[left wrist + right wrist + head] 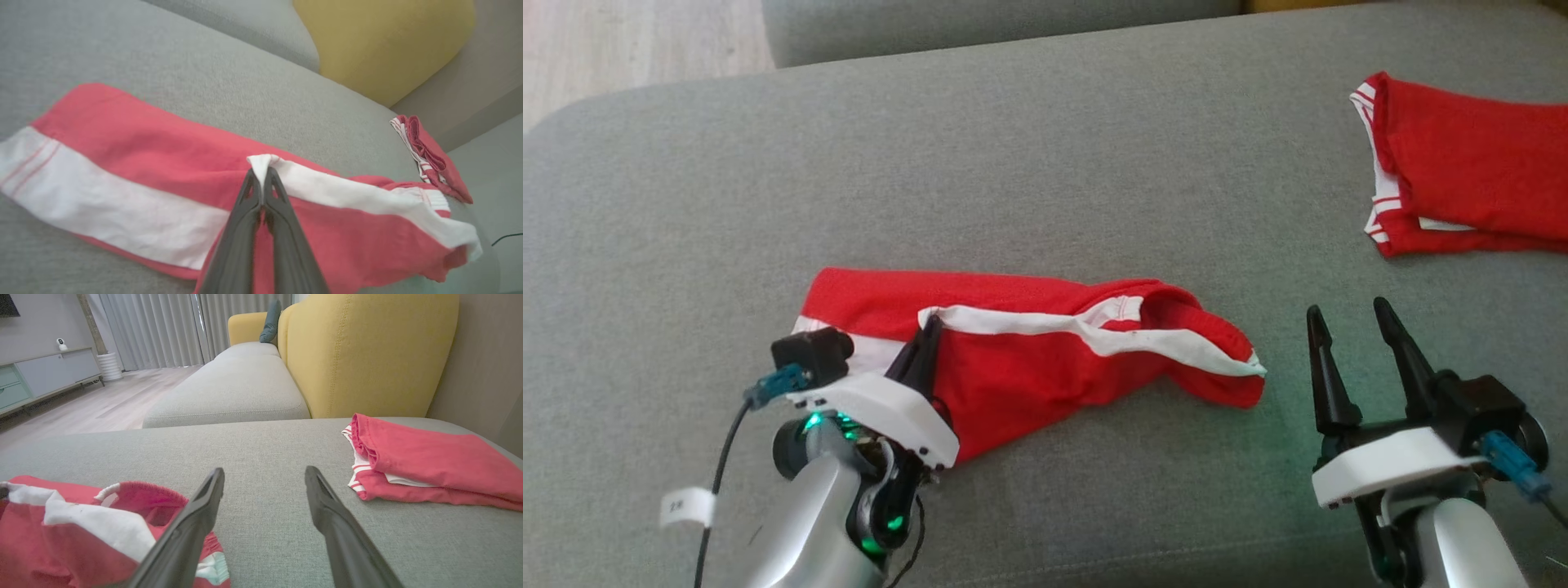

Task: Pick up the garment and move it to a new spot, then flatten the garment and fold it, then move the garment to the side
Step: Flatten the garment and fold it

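A crumpled red garment with white stripes lies on the grey sofa cushion, near its front middle. My left gripper is shut on a fold of its white stripe; in the left wrist view the fingertips pinch the white band of the garment. My right gripper hovers open just right of the garment's ragged end, nothing between its fingers. From the right wrist, the gripper points across the cushion and the garment lies at the lower left.
A second red and white garment lies folded at the cushion's far right. A yellow sofa back rises behind it. Wooden floor shows beyond the cushion's far left corner.
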`<state>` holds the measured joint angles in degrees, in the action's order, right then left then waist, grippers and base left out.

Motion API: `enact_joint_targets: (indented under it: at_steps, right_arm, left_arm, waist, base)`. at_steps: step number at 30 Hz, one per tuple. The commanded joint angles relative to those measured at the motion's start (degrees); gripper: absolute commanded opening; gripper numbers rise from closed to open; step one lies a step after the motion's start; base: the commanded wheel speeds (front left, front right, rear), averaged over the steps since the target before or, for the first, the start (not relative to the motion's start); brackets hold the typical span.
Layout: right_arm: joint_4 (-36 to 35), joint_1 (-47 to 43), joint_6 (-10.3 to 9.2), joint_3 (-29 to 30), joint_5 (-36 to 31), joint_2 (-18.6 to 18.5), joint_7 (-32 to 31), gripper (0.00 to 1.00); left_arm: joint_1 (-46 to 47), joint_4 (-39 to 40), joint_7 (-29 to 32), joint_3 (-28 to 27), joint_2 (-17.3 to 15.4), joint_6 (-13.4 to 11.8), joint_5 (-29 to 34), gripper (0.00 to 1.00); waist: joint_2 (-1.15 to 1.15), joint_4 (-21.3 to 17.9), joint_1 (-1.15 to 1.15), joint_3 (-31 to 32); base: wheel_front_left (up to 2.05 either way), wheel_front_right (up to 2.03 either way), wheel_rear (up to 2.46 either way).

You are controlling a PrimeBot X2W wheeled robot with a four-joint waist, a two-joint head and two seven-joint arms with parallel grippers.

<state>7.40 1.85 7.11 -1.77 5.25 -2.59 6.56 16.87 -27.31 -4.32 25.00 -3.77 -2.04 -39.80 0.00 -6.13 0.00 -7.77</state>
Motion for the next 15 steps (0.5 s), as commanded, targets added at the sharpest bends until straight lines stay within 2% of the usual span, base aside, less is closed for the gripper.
enact_joint_targets:
  at_steps: [1, 5, 11, 15]
  right_arm:
    - [-1.55, 1.47, 0.37, -1.14, -0.8, -0.29, 0.08, 1.0]
    - [-1.22, 0.46, 0.37, -0.6, -2.45, -0.29, -1.94, 1.0]
    - [-1.32, -1.55, 0.37, -0.92, -4.93, -0.29, -5.12, 1.0]
    - [-0.7, -2.83, 0.37, -3.21, -5.2, -0.29, -6.98, 1.0]
  left_arm:
    - [0.44, 2.8, -0.98, -1.91, -1.32, -0.26, 0.63, 0.0]
    - [-3.37, 7.58, -1.55, -2.08, -2.85, -0.82, 0.64, 0.0]
    - [-10.38, 15.38, -1.11, -3.71, -5.86, -3.6, 0.1, 0.0]
    - [-13.07, 17.77, -0.32, -4.39, -6.68, -5.01, -0.55, 0.0]
  waist:
    - [0.0, 0.45, 0.0, 0.36]
    - [0.0, 1.55, 0.0, 1.1]
    - [0.0, 3.09, 0.0, 1.9]
    - [0.0, 3.91, 0.0, 2.16]
  base:
    - [0.0, 0.0, 0.0]
    - [0.0, 0.0, 0.0]
    - [0.0, 0.0, 0.0]
    - [0.0, 0.0, 0.0]
